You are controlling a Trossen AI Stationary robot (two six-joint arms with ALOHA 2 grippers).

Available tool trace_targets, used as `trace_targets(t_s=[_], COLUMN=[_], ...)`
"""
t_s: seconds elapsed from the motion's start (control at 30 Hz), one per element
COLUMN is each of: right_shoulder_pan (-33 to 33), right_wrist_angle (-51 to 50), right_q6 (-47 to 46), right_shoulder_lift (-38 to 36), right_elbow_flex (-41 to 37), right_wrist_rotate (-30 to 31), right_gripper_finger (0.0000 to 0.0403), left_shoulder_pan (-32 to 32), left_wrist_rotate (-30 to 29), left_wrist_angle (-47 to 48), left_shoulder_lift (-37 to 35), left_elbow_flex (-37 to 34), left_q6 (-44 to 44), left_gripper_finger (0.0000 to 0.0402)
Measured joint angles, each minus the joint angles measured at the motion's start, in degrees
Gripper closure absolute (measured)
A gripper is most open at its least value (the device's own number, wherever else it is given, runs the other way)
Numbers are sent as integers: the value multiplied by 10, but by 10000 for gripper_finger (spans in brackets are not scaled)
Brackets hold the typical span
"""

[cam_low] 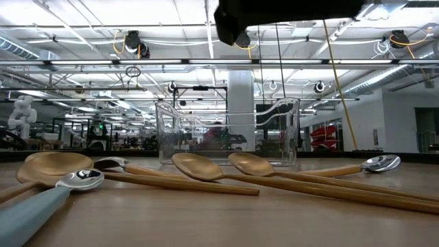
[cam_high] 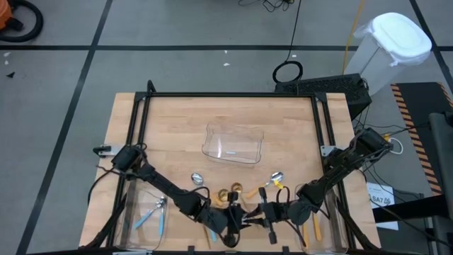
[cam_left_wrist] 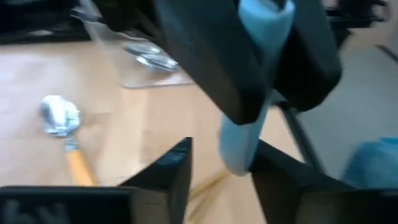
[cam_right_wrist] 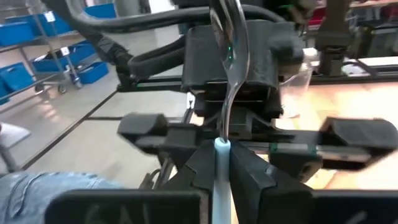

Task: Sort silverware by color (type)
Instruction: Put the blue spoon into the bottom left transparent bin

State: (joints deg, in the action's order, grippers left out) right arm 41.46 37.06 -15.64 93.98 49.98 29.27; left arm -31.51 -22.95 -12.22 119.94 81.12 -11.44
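Upright, the blue-handled spoon [cam_right_wrist: 225,93] sits clamped in the right pincer [cam_right_wrist: 219,163].

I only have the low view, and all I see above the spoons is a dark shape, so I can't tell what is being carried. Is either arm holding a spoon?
Observer: Yes. The right gripper is shut on the light-blue handle of a held spoon.
Operator: Where is the left gripper?
Observer: The left gripper faces the right one at close range, fingers open on either side of that handle.
Operator: Are any spoons in a tray?
Observer: Yes, the high view shows blue-handled spoons lying in a clear side tray under the left arm.
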Motion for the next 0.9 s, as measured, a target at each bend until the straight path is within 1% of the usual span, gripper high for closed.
trace_targets(t_s=[0.07,0.13,0.23,0.3,0.37,0.5,0.6,0.67,0.9], right_shoulder_pan=[4,10,27,39,53,79,91,97,98], right_wrist_angle=[2,3,5,9,19,73,98,110,124], right_q6=[3,8,26,43,61,115,143,159,164], right_shoulder_lift=[-4,-8,-21,-30,-37,-39,-39,-39,-39], right_elbow_flex=[0,0,0,0,0,0,0,0,0], right_wrist_rotate=[9,32,84,121,155,227,270,293,293], right_gripper_finger=[381,381,382,382,382,382,382,382,382], left_shoulder_pan=[-7,-13,-21,-27,-32,-39,-39,-38,-29], left_wrist_rotate=[-47,-85,-102,-110,-131,-175,-207,-211,-211], left_wrist_angle=[1,7,8,8,13,11,11,1,-33], left_shoulder_lift=[0,0,0,-1,-1,-1,-1,-1,-1], left_elbow_flex=[1,10,32,44,56,79,89,95,103], left_q6=[2,6,27,35,38,38,35,32,21], left_gripper_finger=[207,184,167,164,162,162,161,161,162])
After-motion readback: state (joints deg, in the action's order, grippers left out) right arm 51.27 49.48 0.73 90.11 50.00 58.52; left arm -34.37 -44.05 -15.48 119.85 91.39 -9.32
